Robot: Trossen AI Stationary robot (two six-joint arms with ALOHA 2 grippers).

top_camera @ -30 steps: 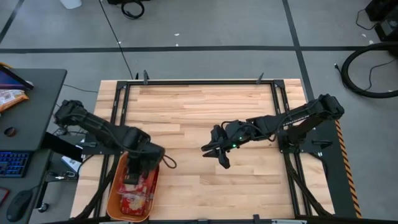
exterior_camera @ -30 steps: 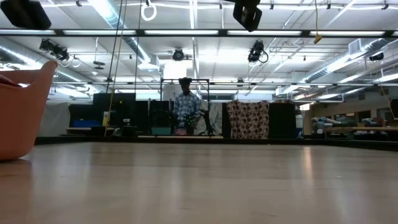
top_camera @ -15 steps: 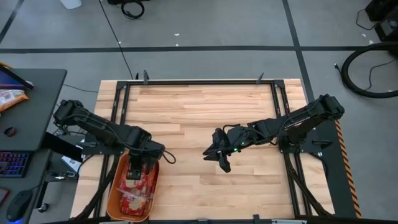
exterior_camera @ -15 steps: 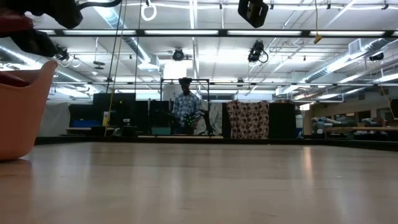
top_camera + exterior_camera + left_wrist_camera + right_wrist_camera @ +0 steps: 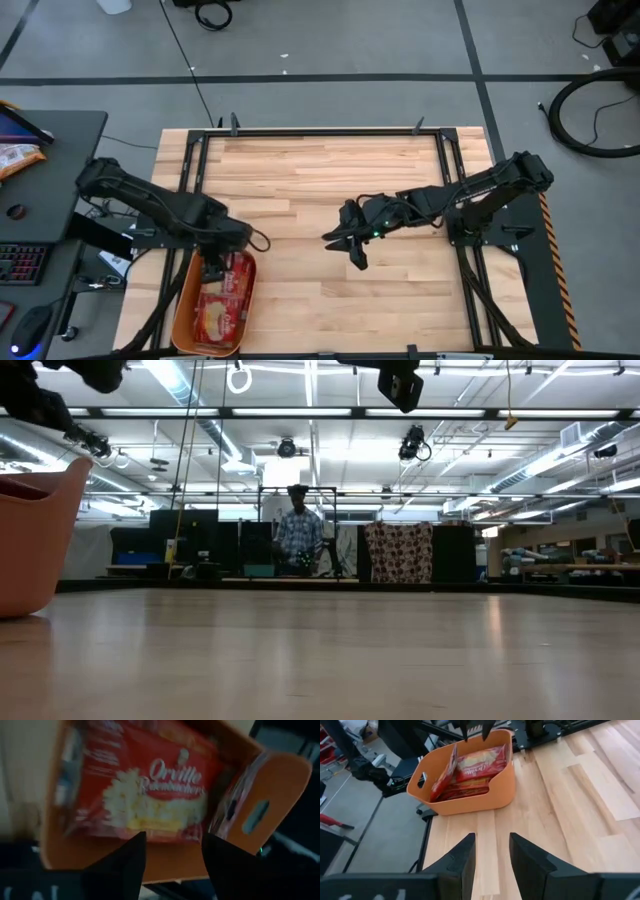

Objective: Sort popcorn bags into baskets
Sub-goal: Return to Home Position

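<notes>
- We see the orange basket sitting at the near left corner of the wooden desk, right at the desk's edge.
- The popcorn bags are all inside that basket. Most lie flat in a stack, and the top one is face up, so the cream oval and white lettering are easy to read from the left wrist view.
- At least one bag stands on edge, leaning against the end wall that has the handle slot.
- The left gripper hangs over the far end of the basket, pointing down at the bags and clear of them. Its fingers are spread apart with nothing between them.
- The right gripper floats above the bare middle of the desk, well apart from the basket and aimed toward it. Its fingers are spread too, with only wood showing in the gap.
- We can't spot any bags lying loose on the desk.
- From the low view we only catch the curved basket wall at the left, plus a person standing way back in the room behind the desk.
</notes>
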